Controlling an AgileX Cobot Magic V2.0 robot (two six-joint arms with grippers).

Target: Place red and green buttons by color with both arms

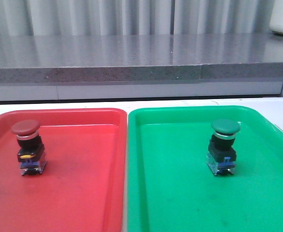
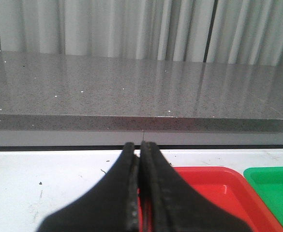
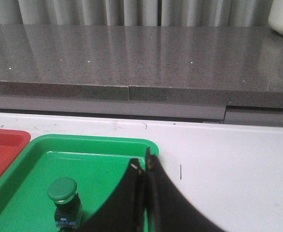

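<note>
In the front view the sorting looks finished: the dark red mushroom-head push button (image 1: 29, 147) stands upright in the red plastic tray (image 1: 83, 193) toward the table's left edge, and the green-capped push button (image 1: 223, 146) stands upright in the green plastic tray (image 1: 180, 193) toward the right edge; neither arm shows. In the left wrist view the black left gripper (image 2: 140, 150) hangs above the white tabletop (image 2: 49, 183) beside the red tray, fingers pressed together, empty. In the right wrist view the black right gripper (image 3: 143, 166) hovers over the green tray's far corner, fingers closed on nothing, apart from the green button.
</note>
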